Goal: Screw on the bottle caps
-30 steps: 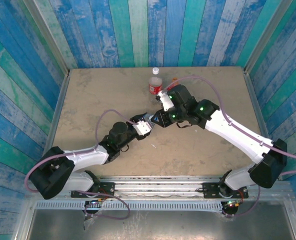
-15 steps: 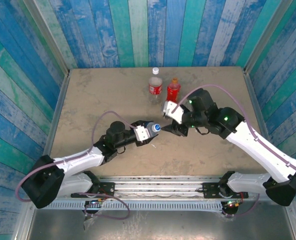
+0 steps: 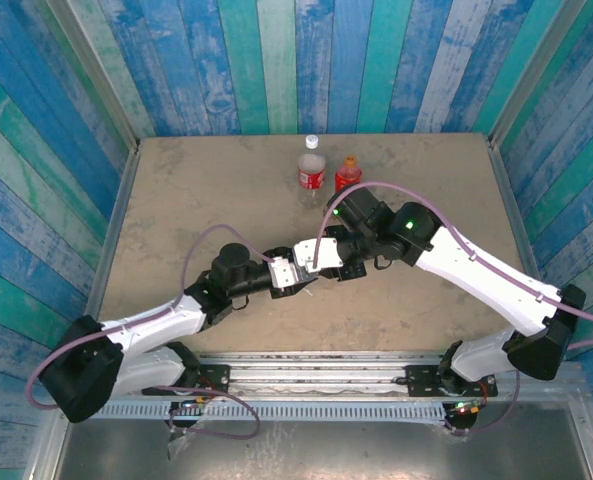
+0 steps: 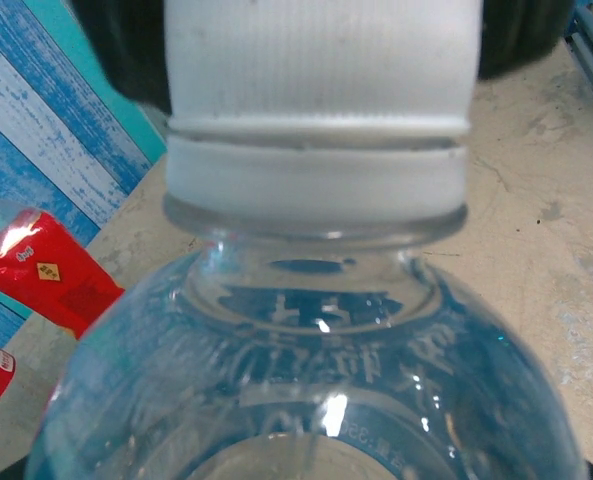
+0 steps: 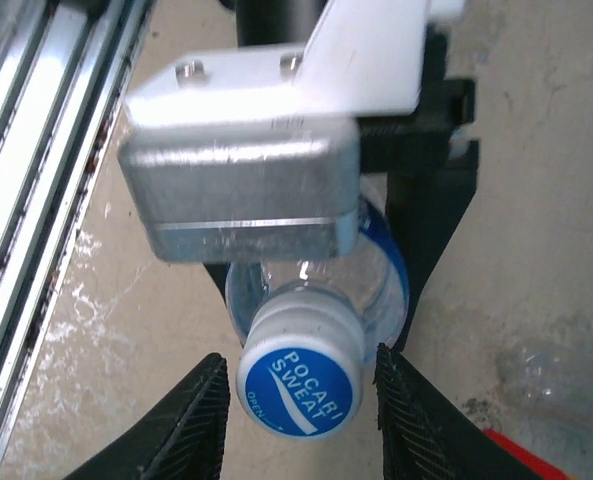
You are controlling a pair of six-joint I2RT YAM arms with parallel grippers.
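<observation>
My left gripper (image 3: 284,273) is shut on the short clear bottle with the blue label (image 4: 316,380), holding it tilted above the table. In the right wrist view its dark jaws flank the bottle body (image 5: 381,270). The blue-topped cap (image 5: 301,378) sits on the bottle's neck, and its white ribbed side (image 4: 321,60) shows in the left wrist view. My right gripper (image 5: 298,385) straddles that cap, open, with a thin gap at each finger. The clear bottle with the red label (image 3: 311,170), white-capped, and the all-red bottle (image 3: 347,176), orange-capped, stand upright at the back.
Blue and green plank walls (image 3: 276,60) enclose the tan table (image 3: 196,190) on three sides. A metal rail (image 5: 36,150) runs along the near edge by the arm bases. The two arms meet at the table's middle.
The right gripper let go of the cap, drew back to the right, then came back in around the cap. The left gripper kept hold of the bottle.
</observation>
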